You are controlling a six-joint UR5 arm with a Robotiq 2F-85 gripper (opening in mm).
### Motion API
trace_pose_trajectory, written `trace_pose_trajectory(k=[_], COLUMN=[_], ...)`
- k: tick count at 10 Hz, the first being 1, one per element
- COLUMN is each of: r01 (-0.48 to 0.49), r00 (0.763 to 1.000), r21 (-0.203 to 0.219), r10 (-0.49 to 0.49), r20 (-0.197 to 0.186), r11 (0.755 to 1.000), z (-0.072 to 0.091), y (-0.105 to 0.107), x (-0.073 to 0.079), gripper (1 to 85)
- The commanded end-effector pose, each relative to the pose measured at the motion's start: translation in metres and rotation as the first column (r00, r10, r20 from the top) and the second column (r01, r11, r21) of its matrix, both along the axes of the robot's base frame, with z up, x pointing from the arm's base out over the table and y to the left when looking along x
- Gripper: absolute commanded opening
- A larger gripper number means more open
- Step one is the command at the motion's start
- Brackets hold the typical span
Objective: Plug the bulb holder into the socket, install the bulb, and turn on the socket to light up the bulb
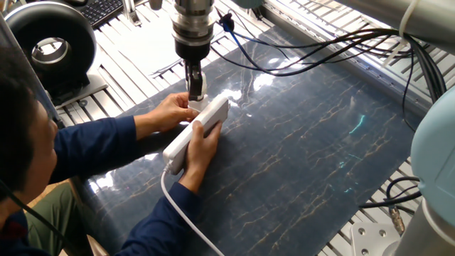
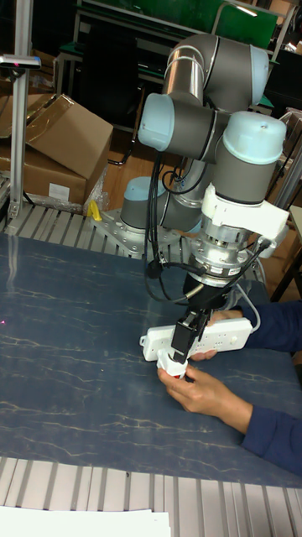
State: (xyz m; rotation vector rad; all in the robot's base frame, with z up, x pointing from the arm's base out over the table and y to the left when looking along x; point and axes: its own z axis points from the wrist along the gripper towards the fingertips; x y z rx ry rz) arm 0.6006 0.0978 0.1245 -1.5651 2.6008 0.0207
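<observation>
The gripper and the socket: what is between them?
The bulb, held in the gripper above the socket; clearest in the fixed view.

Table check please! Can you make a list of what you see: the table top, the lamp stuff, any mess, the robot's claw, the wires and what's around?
Surface: dark blue marbled mat, glossy.
Job's things: socket is above the mat, held by a person's hands; bulb upright at its far end; holder hidden.
Clutter: nothing seen.
Grippers: gripper points down, shut on the bulb.
Cables: white socket cable runs toward the person; black and blue cables cross behind.
Surroundings: cardboard boxes, black ring light, keyboard.
</observation>
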Motion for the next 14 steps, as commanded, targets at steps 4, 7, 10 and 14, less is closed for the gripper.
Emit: trace_pose_trajectory(k=[4,7,10,14], r01=[-0.1,-0.094,-0.004,0.093], r00=[0.995,0.995,1.0,0.994], r21=[0.005,0.007,-0.06,-0.028], r10=[0.1,0.094,0.003,-0.095], r20=[-0.014,-0.016,-0.03,-0.063], r11=[0.995,0.996,0.998,0.995], z=[0.002,0.002,0.001,-0.006], y=[-0.007,-0.007,-0.024,-0.006], x=[-0.006,-0.006,-0.008,-0.019], gripper=[56.7,51.7,1.0,1.0])
